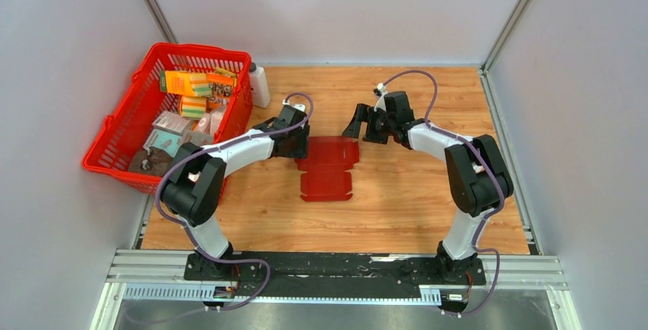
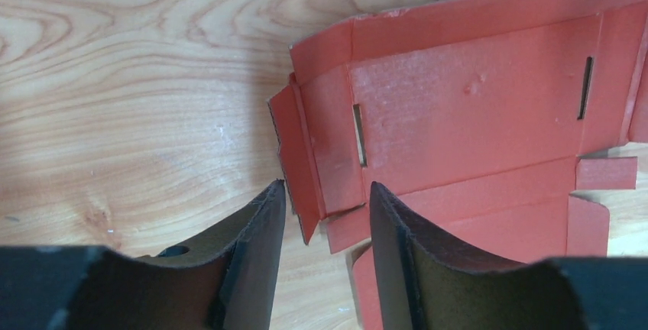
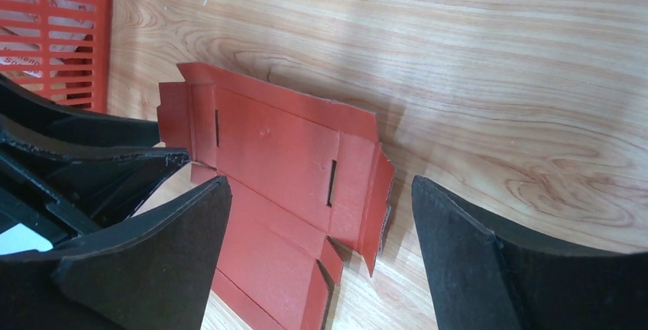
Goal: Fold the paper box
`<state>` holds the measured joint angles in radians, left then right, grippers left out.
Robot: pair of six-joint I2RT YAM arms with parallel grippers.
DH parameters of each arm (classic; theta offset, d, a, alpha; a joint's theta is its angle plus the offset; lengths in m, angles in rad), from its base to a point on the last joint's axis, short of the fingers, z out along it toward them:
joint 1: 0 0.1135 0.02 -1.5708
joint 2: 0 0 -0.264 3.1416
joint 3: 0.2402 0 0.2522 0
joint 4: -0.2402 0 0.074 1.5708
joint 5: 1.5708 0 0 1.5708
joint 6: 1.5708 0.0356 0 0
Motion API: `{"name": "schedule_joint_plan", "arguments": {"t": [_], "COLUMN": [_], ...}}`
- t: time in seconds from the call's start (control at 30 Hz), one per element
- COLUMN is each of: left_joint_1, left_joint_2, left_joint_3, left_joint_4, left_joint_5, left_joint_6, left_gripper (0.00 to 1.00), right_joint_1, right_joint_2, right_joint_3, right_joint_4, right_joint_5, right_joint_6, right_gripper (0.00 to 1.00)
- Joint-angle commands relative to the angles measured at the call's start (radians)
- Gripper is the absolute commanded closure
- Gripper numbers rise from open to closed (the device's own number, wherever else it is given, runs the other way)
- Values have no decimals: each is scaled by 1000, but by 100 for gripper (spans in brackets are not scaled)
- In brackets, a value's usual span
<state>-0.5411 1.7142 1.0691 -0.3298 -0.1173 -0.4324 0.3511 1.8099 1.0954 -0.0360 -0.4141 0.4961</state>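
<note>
Though unfolded, creased red paper box (image 1: 327, 168)

I work in what looks like a robotics lab test cell. Plain grey panel walls (image 1: 336, 9) on aluminium posts (image 1: 155, 1) box in my wood-grain table (image 1: 397, 215). My left arm (image 1: 237, 150) and right arm (image 1: 470, 169) stand on a slotted metal rail (image 1: 145, 267) at its near edge.
</note>
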Motion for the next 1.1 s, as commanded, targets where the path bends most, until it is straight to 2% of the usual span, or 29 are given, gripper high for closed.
{"name": "schedule_joint_plan", "arguments": {"t": [0.0, 0.07, 0.1, 0.17, 0.2, 0.3, 0.47, 0.63, 0.7, 0.8, 1.07], "left_joint_1": [26, 33, 35, 35, 35, 35, 33, 35, 35, 35, 35], "left_joint_2": [31, 56, 62, 64, 62, 33, -71, -221, -276, -330, -404], "left_joint_3": [28, 46, 48, 46, 45, 42, -14, -95, -122, -142, -159], "left_joint_4": [55, 48, 54, 67, 69, 68, 72, 51, 46, 31, 25], "left_joint_5": [24, 25, 33, 42, 45, 74, 166, 251, 274, 307, 389], "left_joint_6": [21, 29, 37, 61, 70, 119, 211, 277, 300, 325, 353], "left_gripper": [51, 57, 67, 76, 85, 100, 100, 100, 100, 100, 100], "right_joint_1": [-1, -1, 2, 2, 3, 3, 2, 3, 9, 40, 84], "right_joint_2": [-4, -7, -17, -27, -27, -11, 16, 29, 45, 63, 91], "right_joint_3": [38, 41, 41, 49, 69, 98, 153, 165, 176, 195, 227], "right_joint_4": [51, 53, 54, 42, 41, -27, -117, -139, -142, -160, -208], "right_joint_5": [-37, -43, -43, -43, -43, -67, -150, -319, -418, -483, -567], "right_joint_6": [-34, -57, -68, -93, -129, -194, -313, -346, -341, -350, -409], "right_gripper": [10, 10, 9, 5, 4, 4, 4, 8, 12, 21, 36]}}
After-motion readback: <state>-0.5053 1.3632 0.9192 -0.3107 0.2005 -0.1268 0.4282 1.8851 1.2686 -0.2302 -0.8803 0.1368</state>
